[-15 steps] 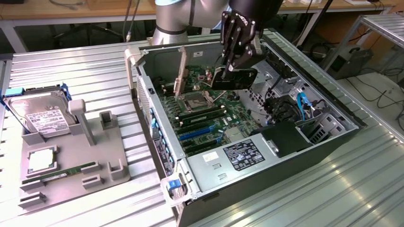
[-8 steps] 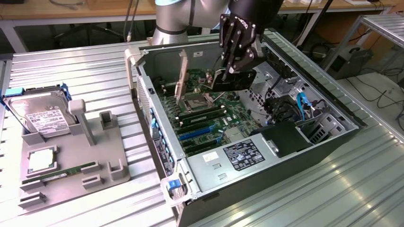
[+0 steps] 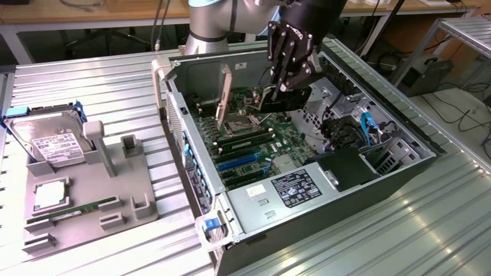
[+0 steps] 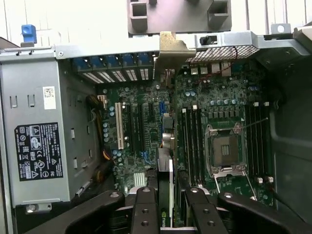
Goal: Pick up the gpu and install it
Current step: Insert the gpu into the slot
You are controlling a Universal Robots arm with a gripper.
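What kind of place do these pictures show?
Probably a robotics lab set up for computer assembly: the gripper holds the gpu inside an open computer case on a ribbed metal table, a grey tray beside it carries a hard drive, and workbenches stand behind.

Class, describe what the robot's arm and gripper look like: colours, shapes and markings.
The arm is a smooth silver-grey cylinder with a pale blue ring at the top of its joint. The gripper is matt black. Its jaws are built from flat linked segments, each dotted with round pivot pins, and they narrow towards the tips.
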